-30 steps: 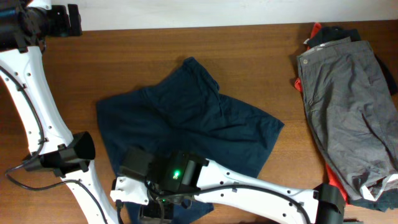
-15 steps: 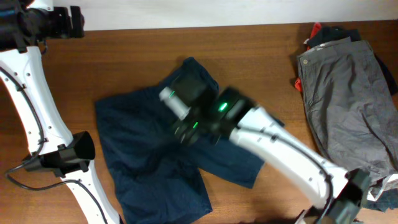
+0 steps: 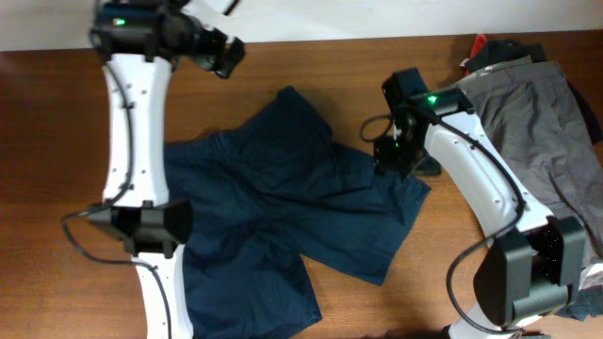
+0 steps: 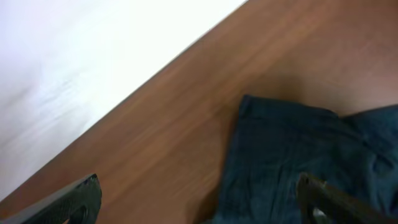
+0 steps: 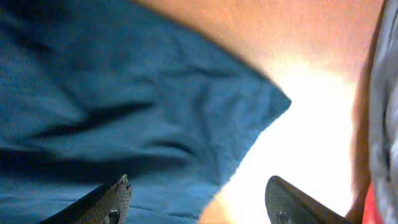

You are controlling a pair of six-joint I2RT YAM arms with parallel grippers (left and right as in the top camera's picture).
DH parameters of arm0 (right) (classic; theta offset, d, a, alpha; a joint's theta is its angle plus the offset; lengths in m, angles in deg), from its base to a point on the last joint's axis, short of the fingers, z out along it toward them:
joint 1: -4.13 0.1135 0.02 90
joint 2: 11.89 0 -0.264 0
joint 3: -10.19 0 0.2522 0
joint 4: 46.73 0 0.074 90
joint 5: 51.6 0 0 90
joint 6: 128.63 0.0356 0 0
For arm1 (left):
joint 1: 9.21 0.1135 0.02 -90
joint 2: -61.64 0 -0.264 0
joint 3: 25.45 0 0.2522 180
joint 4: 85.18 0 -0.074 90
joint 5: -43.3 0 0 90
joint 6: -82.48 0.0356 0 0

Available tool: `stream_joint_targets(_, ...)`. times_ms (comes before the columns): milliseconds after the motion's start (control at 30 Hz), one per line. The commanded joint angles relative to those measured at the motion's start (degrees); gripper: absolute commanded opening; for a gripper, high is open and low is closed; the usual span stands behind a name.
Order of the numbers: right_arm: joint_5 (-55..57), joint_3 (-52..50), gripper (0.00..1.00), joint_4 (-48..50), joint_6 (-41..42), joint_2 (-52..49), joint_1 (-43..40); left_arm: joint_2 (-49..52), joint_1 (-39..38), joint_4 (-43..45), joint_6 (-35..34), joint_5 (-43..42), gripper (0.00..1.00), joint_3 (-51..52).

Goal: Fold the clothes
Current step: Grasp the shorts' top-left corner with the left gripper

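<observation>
On the wooden bench (image 3: 57,141), overhead, the dark navy cotton shorts (image 3: 283,207) lay spread unfolded, the right hand (image 3: 396,162) having swung to their right corner and the left hand (image 3: 224,56) toward their far hem; each wrist view showed its hand wide and empty, seemingly poised to grasp.

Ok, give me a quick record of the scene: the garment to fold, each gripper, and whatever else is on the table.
garment: dark navy-blue cotton shorts, spread out, wrinkled, mid-table
left gripper: open, empty, over brown wooden table beside the shorts' far corner
right gripper: open, empty, over the shorts' right-hand corner
other: grey trousers atop red and black garments, at the right edge
</observation>
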Motion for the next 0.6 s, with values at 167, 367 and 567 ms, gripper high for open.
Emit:
stream_joint_targets(167,0.0,-14.1,0.74,10.7,1.5,-0.2,-4.1,10.5,-6.4,7.6,2.8,-0.8,0.99,2.8)
stream_joint_targets(367,0.1,-14.7,0.74,10.6,1.5,-0.2,-4.5,17.1,-9.9,11.5,2.3,-0.5,0.99,2.8)
stream_joint_targets(567,0.1,-14.7,0.74,10.6,1.5,-0.2,-4.5,23.6,-10.8,15.4,-0.4,4.3,0.99,2.8)
